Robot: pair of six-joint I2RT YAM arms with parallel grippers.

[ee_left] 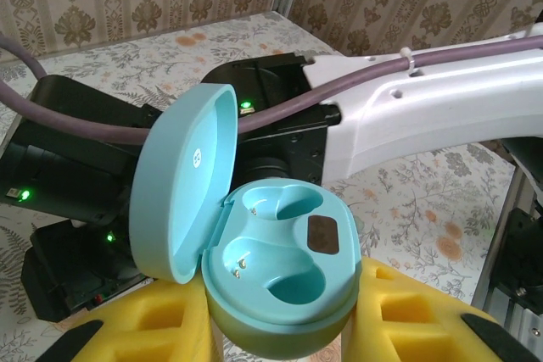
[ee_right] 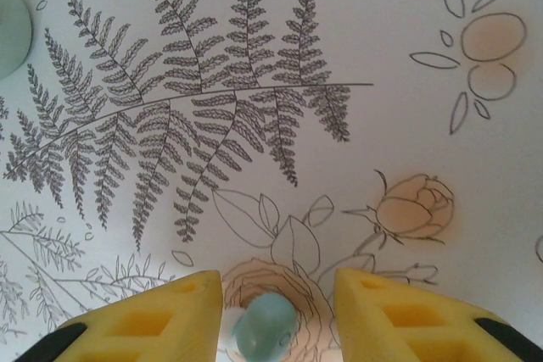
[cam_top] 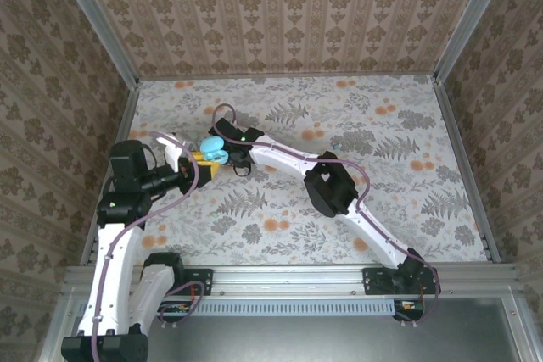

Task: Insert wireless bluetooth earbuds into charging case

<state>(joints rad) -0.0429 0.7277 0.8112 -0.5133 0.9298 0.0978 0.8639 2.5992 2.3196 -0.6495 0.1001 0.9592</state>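
The left gripper (ee_left: 284,324) holds the charging case (ee_left: 280,273) tight, lid (ee_left: 182,184) up (two little cups show inside). One earbud (ee_right: 265,321) sits between the right gripper (ee_right: 276,284)'s yellow fingers (ee_right: 153,320); I cannot tell if they pinch it. Past them lies the flowery table (ee_right: 254,167).

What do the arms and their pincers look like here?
The left arm and right arm have white shells, black joints and mauve cables. The left pincer and right pincer have chunky yellow fingers with recessed pockets and black ends. A white zip tie binds one cable.
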